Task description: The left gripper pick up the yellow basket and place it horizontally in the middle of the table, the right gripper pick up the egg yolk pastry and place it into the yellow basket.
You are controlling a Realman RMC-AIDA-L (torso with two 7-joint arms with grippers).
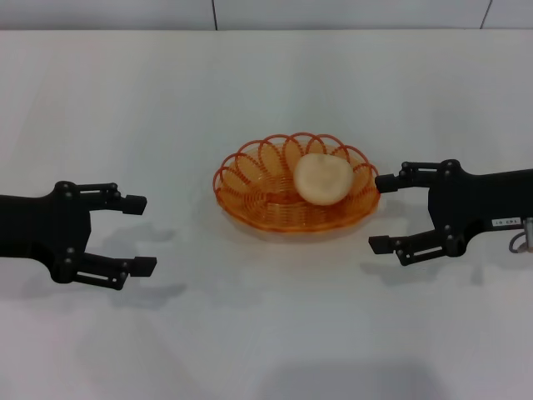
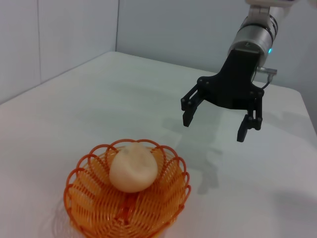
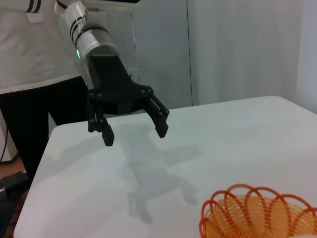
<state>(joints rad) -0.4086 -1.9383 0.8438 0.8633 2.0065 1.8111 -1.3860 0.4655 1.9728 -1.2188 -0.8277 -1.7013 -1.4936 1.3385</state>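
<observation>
The yellow basket (image 1: 293,183) lies flat in the middle of the white table (image 1: 266,333). The egg yolk pastry (image 1: 323,177) rests inside it, toward its right side. Both also show in the left wrist view: basket (image 2: 128,208), pastry (image 2: 132,167). My right gripper (image 1: 381,212) is open and empty, just right of the basket, above the table; it also shows in the left wrist view (image 2: 214,120). My left gripper (image 1: 139,234) is open and empty, well left of the basket; it also shows in the right wrist view (image 3: 133,130). The right wrist view shows only the basket's rim (image 3: 257,213).
A grey wall runs behind the table's far edge (image 1: 266,30). In the right wrist view a person in a white top (image 3: 34,44) stands beyond the table's end.
</observation>
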